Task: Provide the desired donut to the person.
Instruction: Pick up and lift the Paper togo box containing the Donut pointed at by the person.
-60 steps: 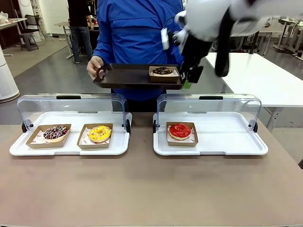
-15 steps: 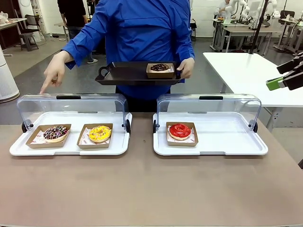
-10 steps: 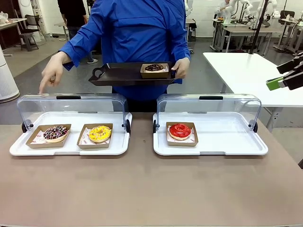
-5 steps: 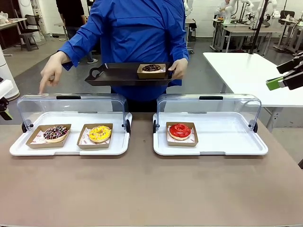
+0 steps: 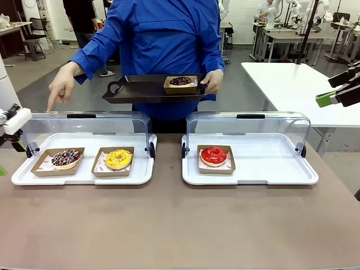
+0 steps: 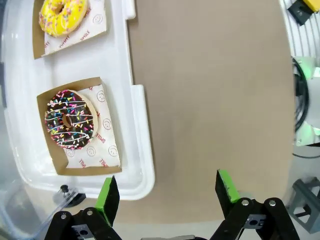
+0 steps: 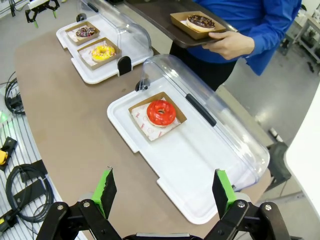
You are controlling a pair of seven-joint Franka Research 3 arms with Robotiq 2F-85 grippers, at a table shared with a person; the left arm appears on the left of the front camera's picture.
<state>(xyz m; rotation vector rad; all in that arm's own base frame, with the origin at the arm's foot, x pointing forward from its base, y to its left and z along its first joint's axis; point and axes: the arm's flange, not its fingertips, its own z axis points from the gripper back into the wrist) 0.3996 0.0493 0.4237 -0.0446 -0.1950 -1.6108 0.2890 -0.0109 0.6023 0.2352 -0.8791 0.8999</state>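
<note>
My left gripper [image 6: 167, 189] rises from the bottom edge, jaws spread wide over the bare brown table [image 6: 210, 85]. At left I see a white tray [image 6: 141, 150] holding a chocolate sprinkled donut [image 6: 69, 126] in a cardboard boat (printed paper liner beneath it). A yellow sprinkled donut [image 6: 62, 15] sits upper left.

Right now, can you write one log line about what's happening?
left end effector: open, above table beside sprinkle donut | right end effector: open, raised | person's hand: pointing at left case lid
</note>
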